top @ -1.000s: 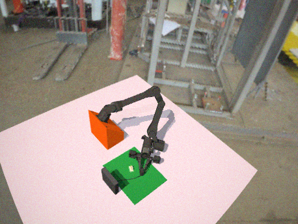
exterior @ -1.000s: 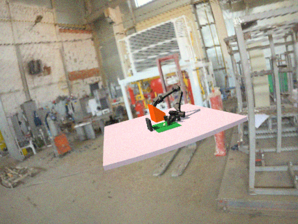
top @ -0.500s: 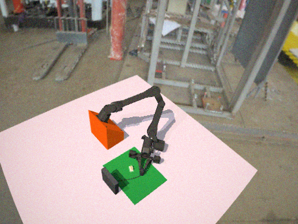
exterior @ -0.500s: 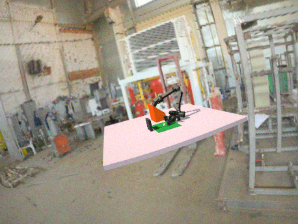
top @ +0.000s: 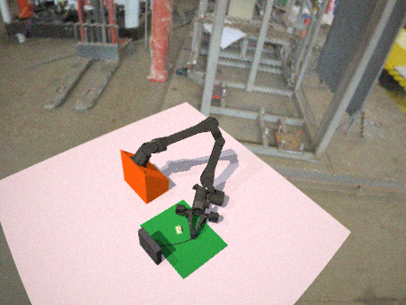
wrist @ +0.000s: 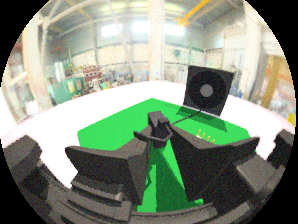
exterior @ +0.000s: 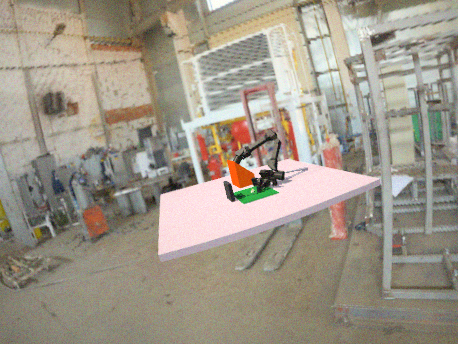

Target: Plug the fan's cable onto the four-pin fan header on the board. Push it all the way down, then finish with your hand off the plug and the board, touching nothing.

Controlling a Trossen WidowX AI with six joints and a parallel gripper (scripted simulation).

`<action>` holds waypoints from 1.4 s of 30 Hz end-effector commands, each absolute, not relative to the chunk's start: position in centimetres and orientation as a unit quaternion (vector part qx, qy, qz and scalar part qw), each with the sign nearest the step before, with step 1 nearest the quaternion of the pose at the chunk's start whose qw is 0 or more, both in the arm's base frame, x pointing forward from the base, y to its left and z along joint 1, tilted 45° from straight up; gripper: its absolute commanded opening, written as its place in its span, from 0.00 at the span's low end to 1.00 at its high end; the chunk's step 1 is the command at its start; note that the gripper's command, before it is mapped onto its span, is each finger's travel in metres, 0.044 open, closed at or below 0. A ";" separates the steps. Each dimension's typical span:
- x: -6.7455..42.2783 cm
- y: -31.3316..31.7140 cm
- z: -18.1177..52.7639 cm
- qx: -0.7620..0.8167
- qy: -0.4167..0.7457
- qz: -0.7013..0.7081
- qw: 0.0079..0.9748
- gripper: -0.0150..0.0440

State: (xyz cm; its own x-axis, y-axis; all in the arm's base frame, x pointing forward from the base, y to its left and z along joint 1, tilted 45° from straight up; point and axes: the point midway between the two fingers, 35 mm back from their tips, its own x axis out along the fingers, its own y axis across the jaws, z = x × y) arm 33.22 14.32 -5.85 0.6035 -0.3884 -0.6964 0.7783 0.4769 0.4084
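On a flat pale pink worktop (top: 89, 248), an orange wedge-shaped base block (top: 144, 179) carried the dark grey jointed arm (top: 186, 133), which reached out and bent down over a flat green rectangular board (top: 199, 257). At the board's left edge stood a dark grey square fan housing (top: 150, 246), its round hub plain only in the wrist view (wrist: 206, 90). A thin black cable (top: 179, 241) ran from the fan across the green surface toward the gripper (top: 193, 228); in the top view it was a faint line and its far end was lost among the fingers. The small cream four-pin fan header (top: 178, 229) sat bare on the board, just left of the gripper tips and apart from them. In the wrist view the pins showed only as a few pale specks (wrist: 205, 137) to the right of the fingers. The gripper was closed narrowly on a small dark grey plug (wrist: 157, 121), held at the fingertips above the board; whether it touched the surface could not be made out. In the exterior view the arm, fan and board were too small for detail, and the plug could not be seen.
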 end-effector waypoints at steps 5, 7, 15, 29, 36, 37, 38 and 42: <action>33.2 14.3 -5.8 0.366 0.266 -0.357 0.817 0.25; 33.2 14.3 -5.8 0.366 0.266 -0.357 0.817 0.34; 33.2 14.3 -5.8 0.366 0.266 -0.357 0.817 0.49; 33.2 14.3 -5.8 0.366 0.266 -0.357 0.817 0.49; 33.2 14.3 -5.8 0.366 0.266 -0.357 0.817 0.49; 33.1 14.4 -5.7 0.366 0.266 -0.357 0.817 0.49; 33.0 14.4 -5.4 0.366 0.266 -0.357 0.817 0.49; 32.5 14.7 -4.2 0.367 0.267 -0.357 0.817 0.49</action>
